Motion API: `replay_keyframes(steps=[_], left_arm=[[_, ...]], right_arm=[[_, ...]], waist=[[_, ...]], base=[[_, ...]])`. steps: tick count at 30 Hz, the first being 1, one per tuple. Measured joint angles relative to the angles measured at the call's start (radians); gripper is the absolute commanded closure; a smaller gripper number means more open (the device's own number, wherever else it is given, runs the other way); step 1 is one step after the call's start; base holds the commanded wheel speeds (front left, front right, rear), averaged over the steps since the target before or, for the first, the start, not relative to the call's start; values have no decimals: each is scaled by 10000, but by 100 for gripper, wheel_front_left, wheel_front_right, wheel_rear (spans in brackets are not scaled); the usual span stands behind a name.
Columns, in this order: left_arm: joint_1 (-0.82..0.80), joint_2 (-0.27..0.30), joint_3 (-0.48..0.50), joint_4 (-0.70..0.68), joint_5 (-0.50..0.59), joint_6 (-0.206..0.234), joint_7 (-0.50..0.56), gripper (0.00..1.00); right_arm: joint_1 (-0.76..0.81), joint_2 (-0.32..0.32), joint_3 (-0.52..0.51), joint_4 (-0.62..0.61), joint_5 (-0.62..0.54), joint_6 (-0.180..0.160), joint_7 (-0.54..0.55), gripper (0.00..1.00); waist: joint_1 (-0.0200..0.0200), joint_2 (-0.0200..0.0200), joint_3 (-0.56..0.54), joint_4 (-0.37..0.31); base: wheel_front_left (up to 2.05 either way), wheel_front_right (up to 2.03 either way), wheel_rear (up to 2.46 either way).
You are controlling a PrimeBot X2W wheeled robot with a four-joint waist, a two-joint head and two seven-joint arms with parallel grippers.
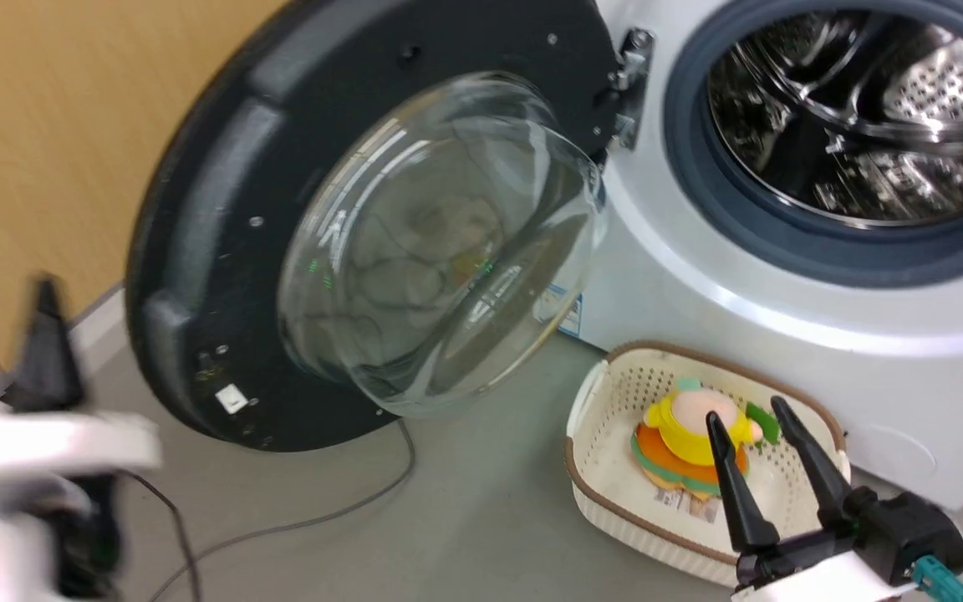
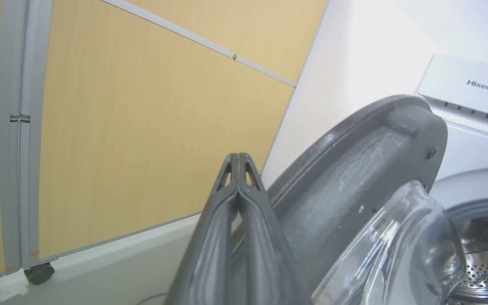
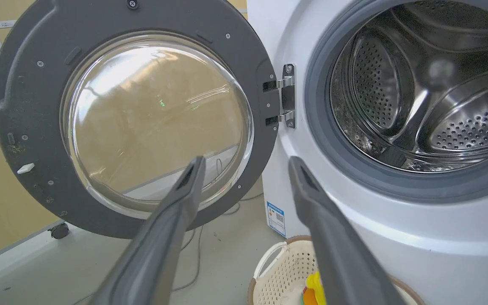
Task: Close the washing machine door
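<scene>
There is one washing machine (image 1: 699,288) with one door (image 1: 214,251). One basket (image 1: 597,468) holds one toy (image 1: 690,415). Two hands: left hand (image 2: 237,157), right hand (image 1: 744,410).

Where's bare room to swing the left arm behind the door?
Free: the floor strip between the door and the wood panel, by the shut left gripper. Also floor between door and basket, crossed by a cable. Crowded: below the drum, where the basket sits near the open right gripper.

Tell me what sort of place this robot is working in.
Likely a laundry corner in a lab or test room: a big white front-loading washing machine, its round black-rimmed glass door swung open, a cream perforated plastic basket, and a tan partition panel on casters.
</scene>
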Motion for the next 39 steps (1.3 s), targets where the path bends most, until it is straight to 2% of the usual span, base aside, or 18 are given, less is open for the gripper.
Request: replay_keyframes(steps=[4, 7, 10, 12, 21, 25, 32, 39], left_arm=[[-1200, 420, 1154, 698, -1927, -107, 1131, 100], [-1947, 792, 1724, 1342, -2959, -100, 1987, 100], [-2596, 928, 2288, 2084, -4146, 86, 2970, 100], [-2868, 924, 2477, 2452, -4855, 297, 3745, 100], [-3139, 1162, 3072, 3908, -7256, 604, 6867, 100], [-3106, 1243, 3189, 3986, -7856, 533, 7820, 100], [-2719, 1237, 3179, 3793, -8268, 512, 8713, 100], [-2133, 932, 2941, 3129, -8573, 629, 9486, 100]], right_arm=[[-208, -98, -2, 6, 0, 0, 0, 0], [-282, -150, 12, 15, 2, 0, 0, 0], [-374, -173, 31, 19, 2, 0, 0, 0], [-410, -188, 54, 25, 2, 0, 0, 0], [-601, -190, 100, 58, 2, 0, 0, 0], [-605, -182, 36, 71, 2, 0, 0, 0], [-601, -121, -119, 121, 6, 0, 0, 0], [-558, -40, -297, 165, 23, 0, 0, 0]], waist=[[0, 0, 297, -229], [0, 0, 490, -388], [0, 0, 649, -532], [0, 0, 726, -617], [0, 0, 921, -890], [0, 0, 912, -968], [0, 0, 687, -994], [0, 0, 261, -1063]], base=[[0, 0, 0], [0, 0, 0], [0, 0, 0], [0, 0, 0], [0, 0, 0], [0, 0, 0], [0, 0, 0], [0, 0, 0]])
